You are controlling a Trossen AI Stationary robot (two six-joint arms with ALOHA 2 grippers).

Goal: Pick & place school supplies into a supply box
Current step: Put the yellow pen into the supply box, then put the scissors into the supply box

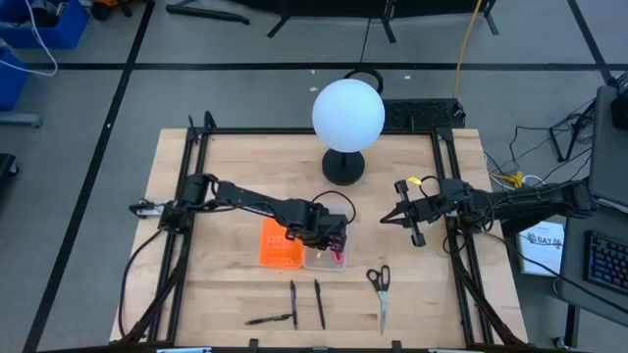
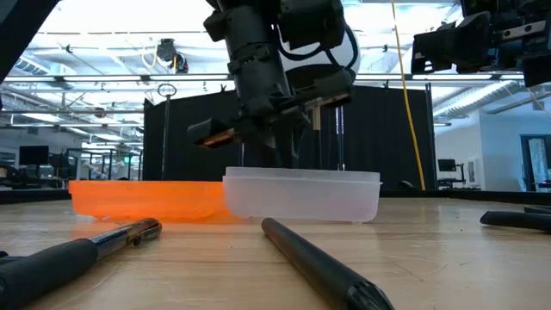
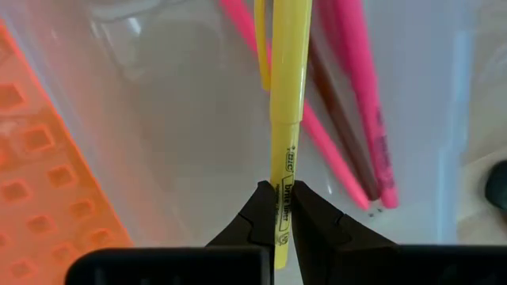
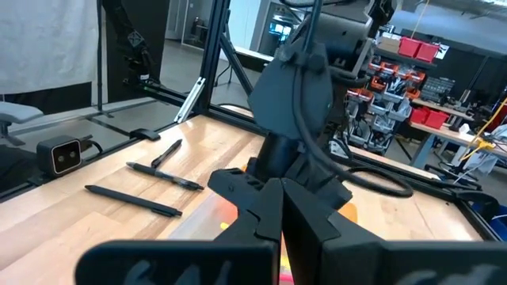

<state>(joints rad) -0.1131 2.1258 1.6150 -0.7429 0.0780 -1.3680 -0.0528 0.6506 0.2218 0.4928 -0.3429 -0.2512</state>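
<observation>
Yellow pen (image 3: 287,103) pinched tight in left gripper (image 3: 283,207), over clear supply box (image 2: 303,195). Pink pens (image 3: 360,95) already inside. Black pens (image 1: 306,304) and scissors (image 1: 379,284) left on table. Right gripper (image 1: 408,218) waiting nearby, fingers together, empty.

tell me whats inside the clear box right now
In the supply box lie two pink pens and a brownish one; the left gripper holds a yellow pen over them. Anything beneath these is hidden.
</observation>
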